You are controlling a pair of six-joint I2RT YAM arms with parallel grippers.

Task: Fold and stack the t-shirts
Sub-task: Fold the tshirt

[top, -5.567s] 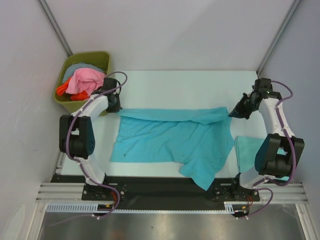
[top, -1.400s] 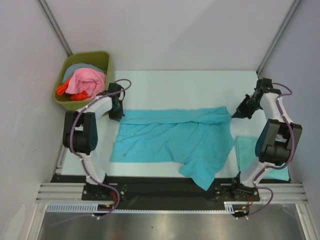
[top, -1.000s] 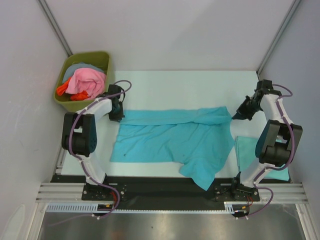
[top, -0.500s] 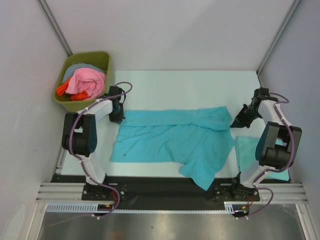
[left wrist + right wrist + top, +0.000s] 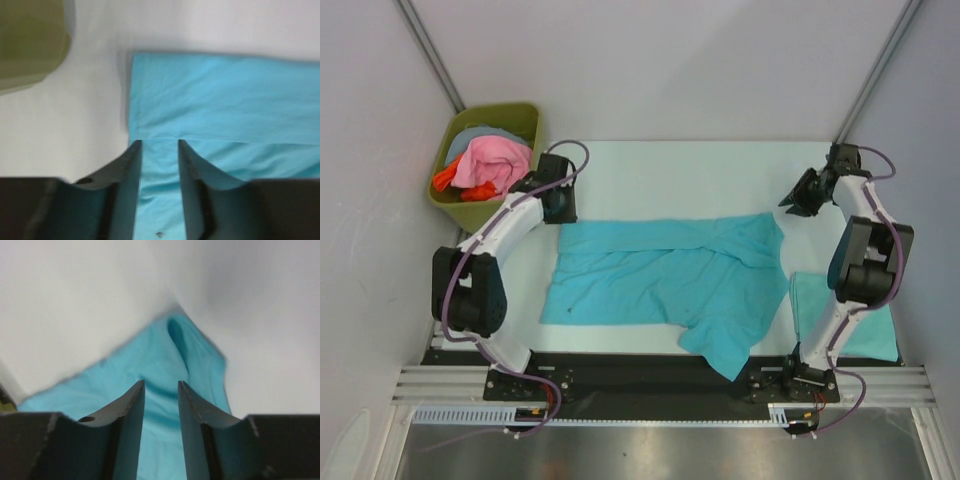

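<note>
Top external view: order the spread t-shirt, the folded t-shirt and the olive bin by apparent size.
1. spread t-shirt, clearly largest.
2-3. olive bin and folded t-shirt look alike; the right arm covers part of that shirt.

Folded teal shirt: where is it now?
Top view: the folded shirt lies at the table's near right corner, partly hidden by the right arm, just right of the spread-out shirt.
</note>
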